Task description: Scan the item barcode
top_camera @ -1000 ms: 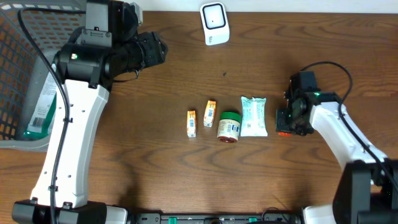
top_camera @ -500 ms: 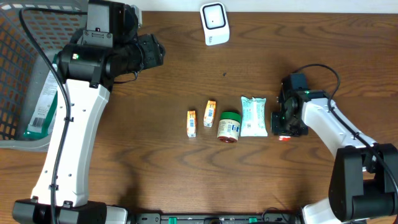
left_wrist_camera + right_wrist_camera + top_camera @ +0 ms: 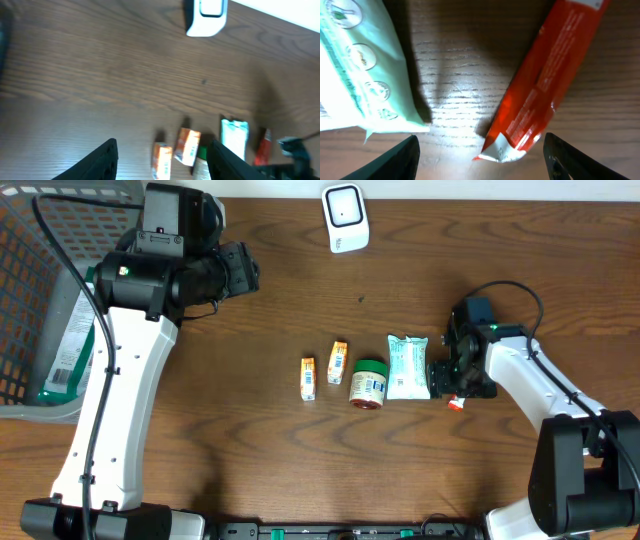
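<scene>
Five items lie in a row on the dark wooden table (image 3: 300,470): two orange boxes (image 3: 308,378), a green-lidded jar (image 3: 368,382), a pale wipes pack (image 3: 408,366) and, at the right end, the red packet (image 3: 540,85) — flat on the wood between the wide-apart fingers of the right gripper (image 3: 485,155), ungripped. The left gripper (image 3: 162,160) hovers over the left side, fingers apart, empty. A mesh basket (image 3: 40,290) sits far left; the white scanner (image 3: 345,218) stands at the far edge — well apart from the packet.

From overhead, my right pincer (image 3: 447,383) covers most of the red packet (image 3: 455,404). Left wrist view is blurred.
</scene>
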Motion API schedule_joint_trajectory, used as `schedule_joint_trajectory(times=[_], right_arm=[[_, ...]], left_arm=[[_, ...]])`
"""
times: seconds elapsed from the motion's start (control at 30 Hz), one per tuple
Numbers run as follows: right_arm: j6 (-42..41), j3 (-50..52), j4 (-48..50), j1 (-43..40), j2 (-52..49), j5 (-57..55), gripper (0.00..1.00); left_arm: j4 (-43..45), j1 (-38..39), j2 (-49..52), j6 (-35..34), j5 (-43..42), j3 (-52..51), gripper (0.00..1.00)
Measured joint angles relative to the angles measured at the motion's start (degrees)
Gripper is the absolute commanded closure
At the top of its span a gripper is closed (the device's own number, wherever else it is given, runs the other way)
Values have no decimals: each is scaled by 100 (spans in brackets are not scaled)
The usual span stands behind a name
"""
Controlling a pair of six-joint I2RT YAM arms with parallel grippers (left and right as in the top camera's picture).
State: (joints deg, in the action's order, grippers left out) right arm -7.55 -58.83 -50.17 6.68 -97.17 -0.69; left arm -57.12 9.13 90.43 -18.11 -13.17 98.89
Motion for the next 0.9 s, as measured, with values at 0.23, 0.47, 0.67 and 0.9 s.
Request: schedule_joint_trajectory(times=[0.23, 0.47, 0.67, 0.9], right_arm=[[15, -785, -542, -299, 0, 2, 29], [-118, -1058, -505, -1108, 0, 203, 96], [-168, -1056, -170, -1818, 0, 564, 99], [-291, -776, 437, -2000, 0, 542, 99]], left_arm=[[-138, 0, 0, 168, 223, -2, 44], [-332, 0, 0, 282, 299, -4, 92], [-481, 0, 0, 297, 304, -4, 92], [-566, 0, 0, 297, 304, -9, 92]])
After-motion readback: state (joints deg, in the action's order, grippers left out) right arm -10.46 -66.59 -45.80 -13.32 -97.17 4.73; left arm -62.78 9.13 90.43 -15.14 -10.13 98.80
